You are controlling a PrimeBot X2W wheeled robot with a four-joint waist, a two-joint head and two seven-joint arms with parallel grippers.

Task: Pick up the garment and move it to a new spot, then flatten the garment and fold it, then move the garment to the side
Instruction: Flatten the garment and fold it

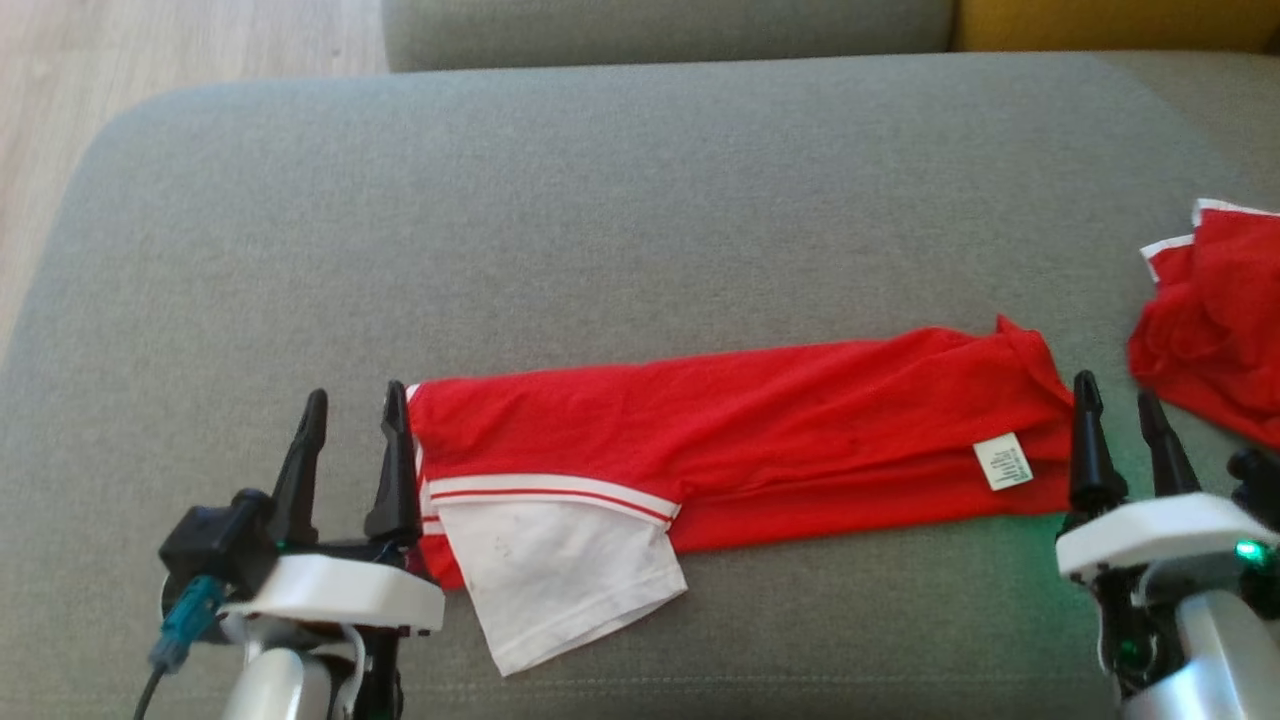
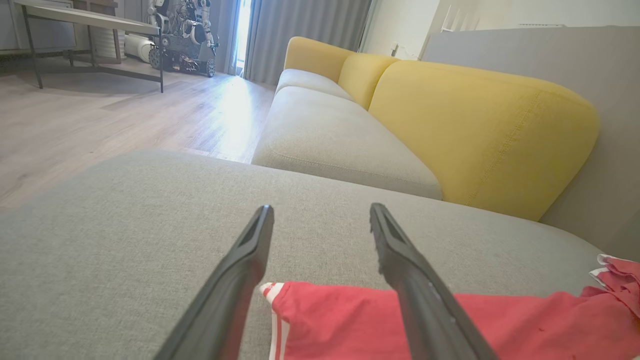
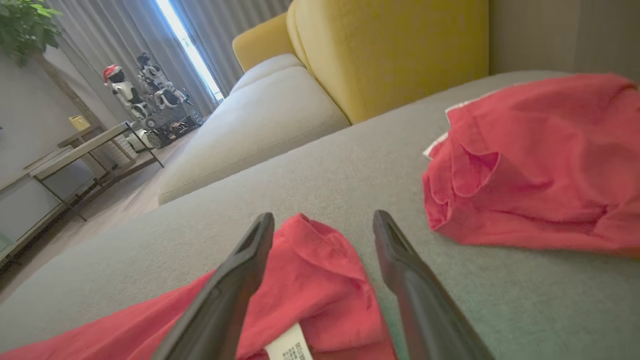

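The garment [image 1: 750, 440] is red and lies on the grey sofa cushion [image 1: 600, 200] as a long strip. A white sleeve [image 1: 560, 580] sticks out near its left end and a white label [image 1: 1003, 462] shows near its right end. My left gripper [image 1: 357, 392] stands open at the strip's left end, its right finger against the red edge. In the left wrist view the garment's striped corner [image 2: 340, 320] lies low between the fingers of the left gripper [image 2: 321, 209]. At the right end my right gripper [image 1: 1116, 388] is open. In the right wrist view the garment's tip [image 3: 315, 270] sits between the open fingers of the right gripper [image 3: 323, 216].
A second red garment [image 1: 1210, 320] lies crumpled at the cushion's right edge, close to my right gripper, and also appears in the right wrist view [image 3: 540, 165]. Yellow backrests [image 2: 475, 130] rise beyond the cushion. Wooden floor [image 1: 150, 50] lies past the cushion's left edge.
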